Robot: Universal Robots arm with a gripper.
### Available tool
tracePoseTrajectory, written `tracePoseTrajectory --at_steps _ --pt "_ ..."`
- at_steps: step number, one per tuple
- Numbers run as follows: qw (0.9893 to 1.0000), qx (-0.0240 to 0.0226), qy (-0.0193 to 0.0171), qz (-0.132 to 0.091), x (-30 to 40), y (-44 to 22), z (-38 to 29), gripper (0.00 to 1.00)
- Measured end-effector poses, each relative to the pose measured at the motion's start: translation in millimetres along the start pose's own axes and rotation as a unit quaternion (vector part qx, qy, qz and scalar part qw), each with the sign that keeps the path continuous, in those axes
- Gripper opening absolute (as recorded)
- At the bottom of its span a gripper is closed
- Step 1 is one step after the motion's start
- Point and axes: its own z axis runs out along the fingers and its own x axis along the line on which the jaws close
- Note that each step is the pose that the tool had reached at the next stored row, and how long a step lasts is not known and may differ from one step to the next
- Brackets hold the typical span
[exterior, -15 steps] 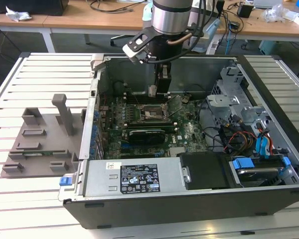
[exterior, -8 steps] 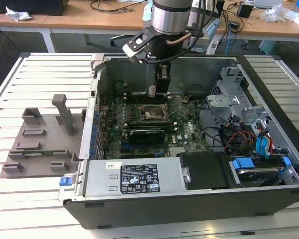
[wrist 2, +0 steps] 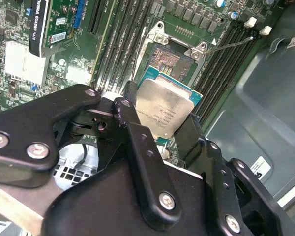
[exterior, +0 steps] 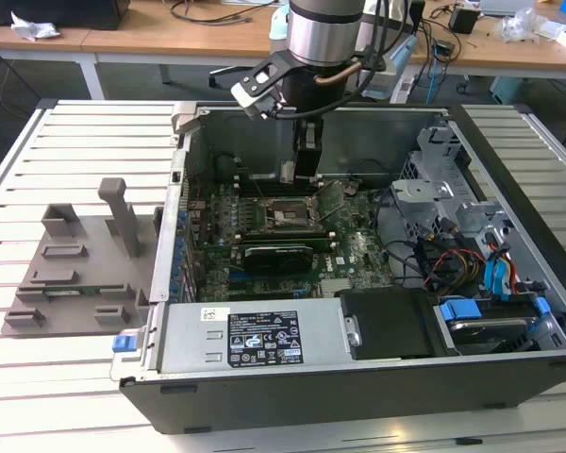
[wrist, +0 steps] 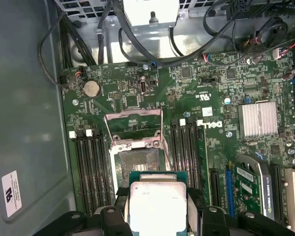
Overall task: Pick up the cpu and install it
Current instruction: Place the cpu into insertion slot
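Cpu (wrist: 157,206) gripped flat in the pincer (wrist: 157,199), tight between both jaws, near the open socket (wrist: 136,164)

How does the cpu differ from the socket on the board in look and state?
The cpu has a silver top; the socket looks dark. The cpu is held in the gripper, off the board; the socket sits on it, empty. Both are roughly square.
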Motion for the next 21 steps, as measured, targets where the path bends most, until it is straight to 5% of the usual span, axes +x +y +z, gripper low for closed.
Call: tracePoseTrajectory --at_steps 21 --pt "0.9994 0.0005 -0.0016 0.035 0.0 0.0 0.2 0.55"
